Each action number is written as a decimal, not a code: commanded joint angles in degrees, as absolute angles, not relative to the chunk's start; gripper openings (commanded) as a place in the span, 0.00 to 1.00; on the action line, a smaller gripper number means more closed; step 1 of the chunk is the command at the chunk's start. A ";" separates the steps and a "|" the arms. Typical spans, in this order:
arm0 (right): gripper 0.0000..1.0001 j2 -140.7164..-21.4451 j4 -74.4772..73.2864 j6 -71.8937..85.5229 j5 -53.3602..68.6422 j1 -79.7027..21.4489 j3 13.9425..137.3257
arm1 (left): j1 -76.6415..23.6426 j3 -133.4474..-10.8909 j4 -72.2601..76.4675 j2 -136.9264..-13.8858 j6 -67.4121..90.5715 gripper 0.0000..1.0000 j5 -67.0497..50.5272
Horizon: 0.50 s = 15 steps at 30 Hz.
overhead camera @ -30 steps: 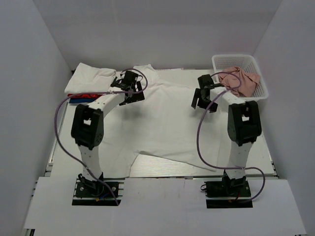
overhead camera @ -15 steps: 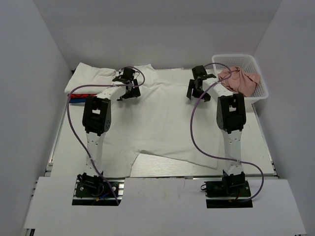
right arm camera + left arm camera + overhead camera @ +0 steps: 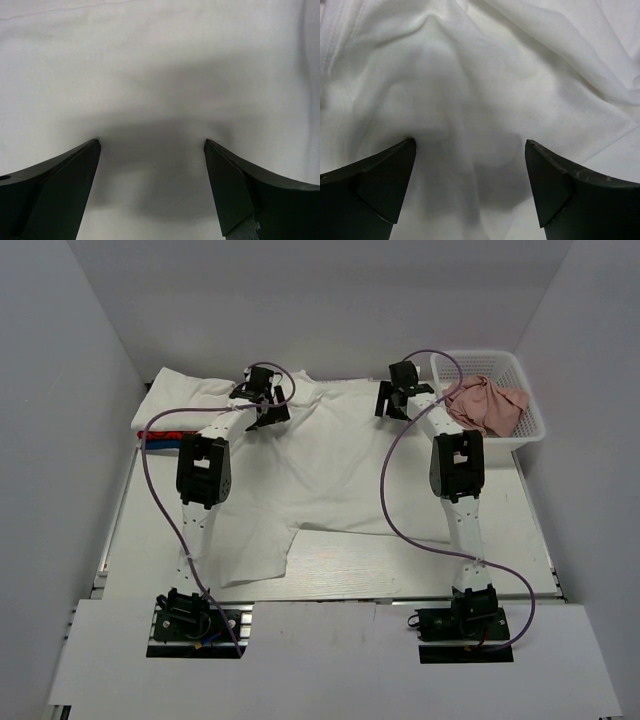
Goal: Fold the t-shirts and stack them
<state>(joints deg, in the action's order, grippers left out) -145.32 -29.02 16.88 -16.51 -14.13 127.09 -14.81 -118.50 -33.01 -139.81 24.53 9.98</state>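
Note:
A large white t-shirt (image 3: 330,465) lies spread on the table, its near hem pulled up and its left sleeve trailing toward the front. My left gripper (image 3: 265,412) is open, its fingertips down on the shirt's far left part near the collar. My right gripper (image 3: 393,405) is open on the far right part. In the left wrist view the jaws (image 3: 470,145) stand wide apart over wrinkled white cloth (image 3: 470,75). In the right wrist view the jaws (image 3: 152,145) stand wide apart over smooth white cloth (image 3: 150,60). A folded white shirt (image 3: 185,400) lies on red and blue folded ones (image 3: 160,438) at the back left.
A white plastic basket (image 3: 520,430) holding a pink garment (image 3: 485,405) stands at the back right, close to my right gripper. White walls enclose the table on three sides. Bare table shows along the front beneath the shirt's hem (image 3: 400,565).
Both arms have stretched toward the back wall, and both grippers have moved up to the shirt's far edge. The shirt's near hem has drawn back from the front, baring more table.

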 commanded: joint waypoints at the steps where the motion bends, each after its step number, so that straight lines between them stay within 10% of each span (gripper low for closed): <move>1: 0.90 -148.00 -24.16 15.38 -15.21 -12.83 130.86 | -14.15 -122.77 -34.80 -142.65 26.63 1.00 5.62; 7: 0.90 -138.62 -25.58 12.92 -14.60 -13.18 126.68 | -14.15 -124.12 -39.11 -137.37 24.35 1.00 4.83; 15: 0.90 -120.16 -23.65 13.79 -5.21 -16.87 106.64 | -15.82 -87.58 -36.21 -101.47 28.73 1.00 6.59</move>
<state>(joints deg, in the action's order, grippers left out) -128.25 -26.59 14.13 -10.55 -14.70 111.07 -15.27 -94.17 -36.36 -117.75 26.00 6.63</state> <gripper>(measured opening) 0.904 0.997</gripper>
